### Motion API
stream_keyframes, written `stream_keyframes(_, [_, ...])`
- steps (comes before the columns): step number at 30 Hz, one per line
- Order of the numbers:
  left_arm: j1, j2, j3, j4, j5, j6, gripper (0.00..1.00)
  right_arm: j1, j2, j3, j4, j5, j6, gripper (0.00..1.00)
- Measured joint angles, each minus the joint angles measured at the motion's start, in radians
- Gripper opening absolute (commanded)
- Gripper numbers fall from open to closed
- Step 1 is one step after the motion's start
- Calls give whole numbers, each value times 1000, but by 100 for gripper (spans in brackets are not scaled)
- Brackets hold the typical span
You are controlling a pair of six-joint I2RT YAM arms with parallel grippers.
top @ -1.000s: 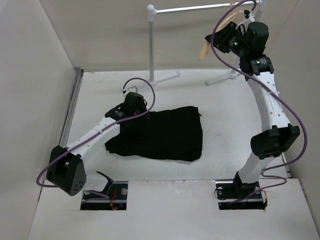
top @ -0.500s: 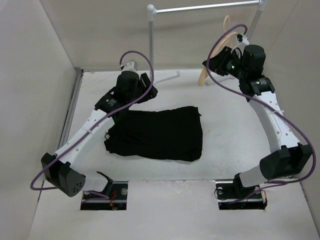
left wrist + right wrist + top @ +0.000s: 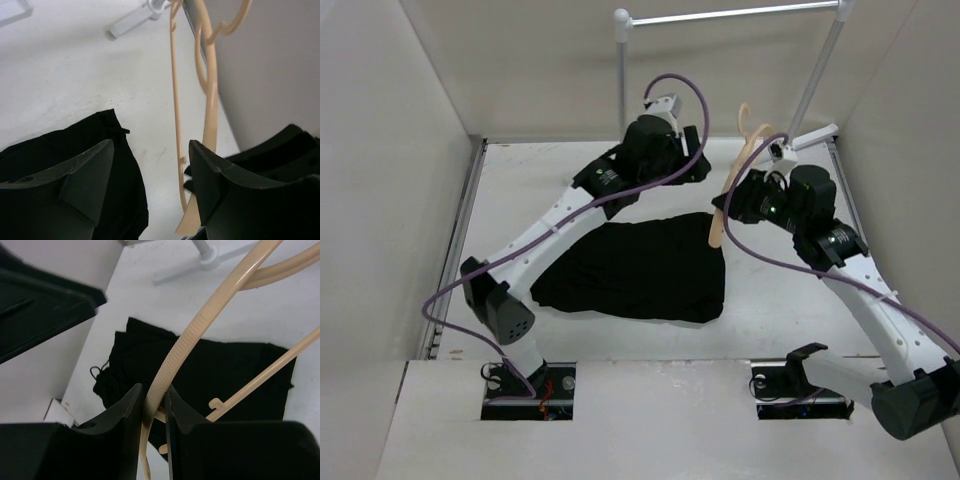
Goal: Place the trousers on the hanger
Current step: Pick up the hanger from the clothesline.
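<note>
The black trousers (image 3: 630,270) lie flat and crumpled on the white table, also visible in the wrist views (image 3: 75,150) (image 3: 235,365). The tan hanger (image 3: 738,165) stands tilted above their right edge, hook up. My right gripper (image 3: 727,207) is shut on the hanger's ribbed arm (image 3: 200,325), pinching it between both fingers (image 3: 152,405). My left gripper (image 3: 702,166) hovers open just left of the hanger, above the table behind the trousers. In the left wrist view (image 3: 150,160) nothing sits between its fingers; the hanger (image 3: 210,100) hangs just beyond the right finger.
A white rail stand (image 3: 720,15) rises at the back, its left pole (image 3: 622,80) behind my left arm and a foot (image 3: 815,134) at the right. Walls close in on the left (image 3: 390,150), right and back.
My right arm has brought the hanger off the rail and down toward the trousers' right edge. My left arm has lifted off the trousers and swung back-right toward the hanger, its jaws widening.
</note>
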Motion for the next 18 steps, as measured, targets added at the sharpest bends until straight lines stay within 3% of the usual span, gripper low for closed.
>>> stream_keyframes(11, [-137, 159, 51, -28, -31, 29, 60, 109, -132, -196, -49, 68, 28, 12])
stream_keyframes(18, [-155, 223, 66, -5, -40, 29, 52, 158, -181, -228, -74, 101, 50, 12])
